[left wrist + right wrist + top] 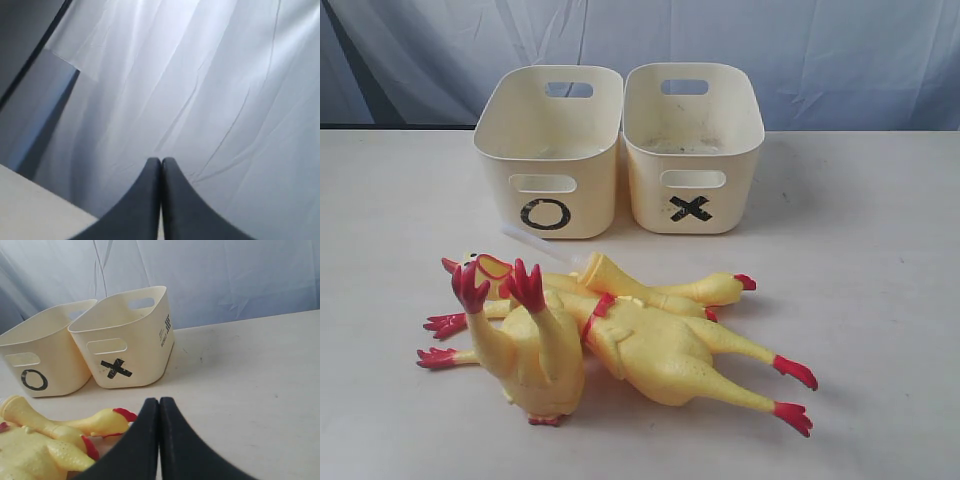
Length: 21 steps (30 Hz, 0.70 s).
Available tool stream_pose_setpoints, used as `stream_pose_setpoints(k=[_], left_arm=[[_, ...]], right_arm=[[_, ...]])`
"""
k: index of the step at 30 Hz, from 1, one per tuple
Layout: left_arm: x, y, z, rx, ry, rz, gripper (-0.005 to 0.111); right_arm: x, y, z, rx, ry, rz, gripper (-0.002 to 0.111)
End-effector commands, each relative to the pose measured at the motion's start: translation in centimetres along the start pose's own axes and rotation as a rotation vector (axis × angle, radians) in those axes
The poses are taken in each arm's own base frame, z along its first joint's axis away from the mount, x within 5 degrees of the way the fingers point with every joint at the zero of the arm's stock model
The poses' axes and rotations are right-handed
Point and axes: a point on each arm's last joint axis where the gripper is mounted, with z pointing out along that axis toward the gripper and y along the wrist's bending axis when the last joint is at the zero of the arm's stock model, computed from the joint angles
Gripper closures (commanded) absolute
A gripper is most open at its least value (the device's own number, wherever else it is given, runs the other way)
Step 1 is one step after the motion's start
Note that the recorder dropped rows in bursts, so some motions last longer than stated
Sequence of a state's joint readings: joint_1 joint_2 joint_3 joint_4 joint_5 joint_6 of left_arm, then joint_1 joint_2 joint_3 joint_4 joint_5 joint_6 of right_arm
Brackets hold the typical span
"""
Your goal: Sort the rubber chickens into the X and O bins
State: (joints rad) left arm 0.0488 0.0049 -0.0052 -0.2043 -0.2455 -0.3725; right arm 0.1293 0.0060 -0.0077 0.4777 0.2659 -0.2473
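From the outside camera, the rubber chickens lie in one tangled heap on the counter, just in front of the O bin and the X bin. The two bins stand side by side and look empty. No arm shows in this view, so sorting has not begun.

In the left wrist camera, the left jaws are pressed together on nothing. They face the backdrop curtain, with only a corner of the counter in sight. You would need to tip this arm down before it can help.

In the right wrist camera, the right jaws are also closed and empty. They hover well above the counter, off to the side of the heap, and both bins stand beyond.

I would open the right jaws first. Then take the chicken lying on top, the one with its feet in the air, by a leg or the neck. Lift it slowly so the others do not drag along. It looks longer than a bin, so lower one end in first. Nothing here shows which bin it belongs in.
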Motion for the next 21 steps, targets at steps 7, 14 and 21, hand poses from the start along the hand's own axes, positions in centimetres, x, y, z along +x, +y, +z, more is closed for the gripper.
stream_pose_setpoints(k=[7, 14, 21], left_arm=[[-1.0, -2.5, -0.1, 0.212, -0.008, -0.026, 0.107], [-2.1, -6.9, 2.3, 0.477, 0.206, 0.313, 0.107], [-0.5, -8.4, 7.6, 0.644, 0.487, 0.4, 0.093]], right_arm=[[0.1, -0.1, 0.0, 0.002, -0.011, -0.001, 0.109], [0.2, -0.1, 0.0, 0.0, -0.003, -0.001, 0.109], [0.2, 0.0, 0.0, -0.002, 0.003, -0.001, 0.109]])
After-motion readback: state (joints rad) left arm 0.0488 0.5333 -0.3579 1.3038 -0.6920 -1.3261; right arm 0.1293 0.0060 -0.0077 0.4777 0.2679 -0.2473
